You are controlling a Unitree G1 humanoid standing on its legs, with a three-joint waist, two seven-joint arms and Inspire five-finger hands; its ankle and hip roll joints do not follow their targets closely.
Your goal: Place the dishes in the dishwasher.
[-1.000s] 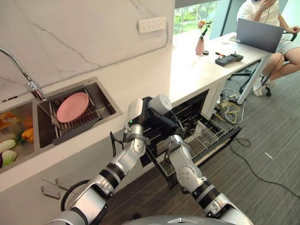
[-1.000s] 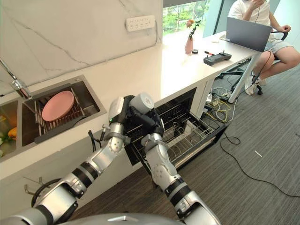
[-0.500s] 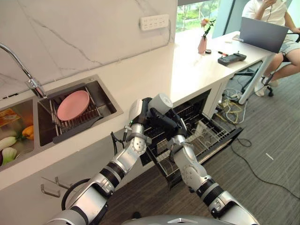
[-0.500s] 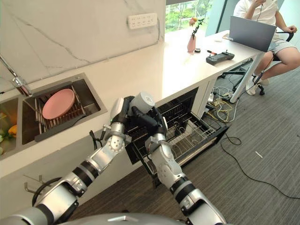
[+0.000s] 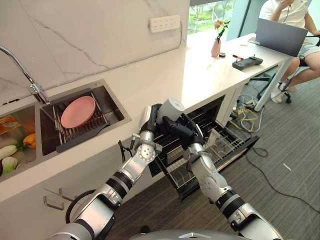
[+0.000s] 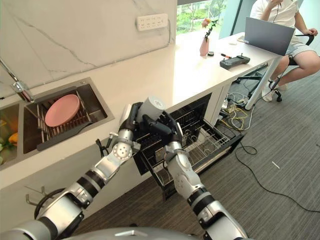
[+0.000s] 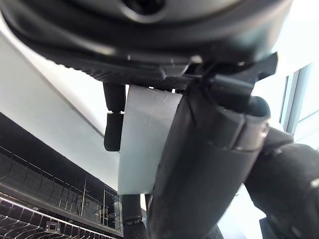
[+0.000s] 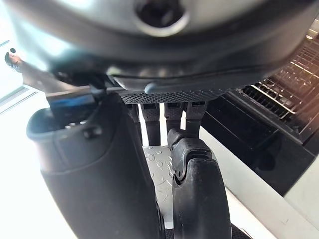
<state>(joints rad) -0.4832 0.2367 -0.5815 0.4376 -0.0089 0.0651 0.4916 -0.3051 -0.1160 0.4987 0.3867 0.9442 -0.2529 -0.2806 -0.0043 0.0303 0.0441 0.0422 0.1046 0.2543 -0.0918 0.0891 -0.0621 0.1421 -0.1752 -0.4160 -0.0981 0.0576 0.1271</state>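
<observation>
Holding a pale grey cup (image 5: 171,107) between them, both hands meet just above the front edge of the counter (image 5: 165,75), over the pulled-out dishwasher rack (image 5: 220,145). The left hand (image 5: 151,117) has its fingers curled round the cup's near side; its wrist view shows the pale wall pinched between fingers and thumb. The right hand (image 5: 183,131) is closed on the cup too, with a patterned pale surface showing between its fingers and thumb in its own wrist view.

The main risk, as I judge it, is the handover: if 1 hand lets go before the other grips firmly, the cup could drop onto the wire rack or floor. With 2 hands crowding it, lowering could also knock it against the counter edge. A pink plate (image 5: 78,112) waits in the sink (image 5: 112,107), well apart to the left.
</observation>
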